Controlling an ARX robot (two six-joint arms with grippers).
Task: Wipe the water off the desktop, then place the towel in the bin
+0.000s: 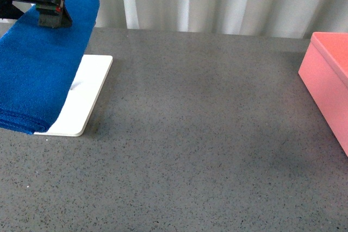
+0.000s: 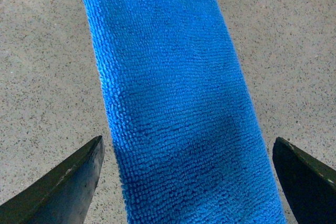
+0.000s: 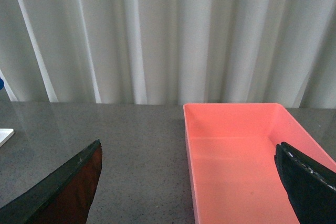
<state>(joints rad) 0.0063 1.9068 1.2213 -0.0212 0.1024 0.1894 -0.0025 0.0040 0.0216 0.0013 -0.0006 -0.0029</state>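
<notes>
- Left end effector [image 2: 186, 145]: spread wide, straddling the towel [image 1: 38, 63], gripping nothing.
- Towel: draped over white tray [image 1: 87, 101], at the worktop [image 1: 206, 134] left; bin [image 1: 331, 74] far right.
- Risk: a shallow pinch on thick plush likely slips; lifting may drag the tray.

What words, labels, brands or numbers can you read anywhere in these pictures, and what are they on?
None. No lettering shows on the royal-blue plush towel, the salmon-pink plastic bin, the flat white tray or the speckled dark grey desktop.
</notes>
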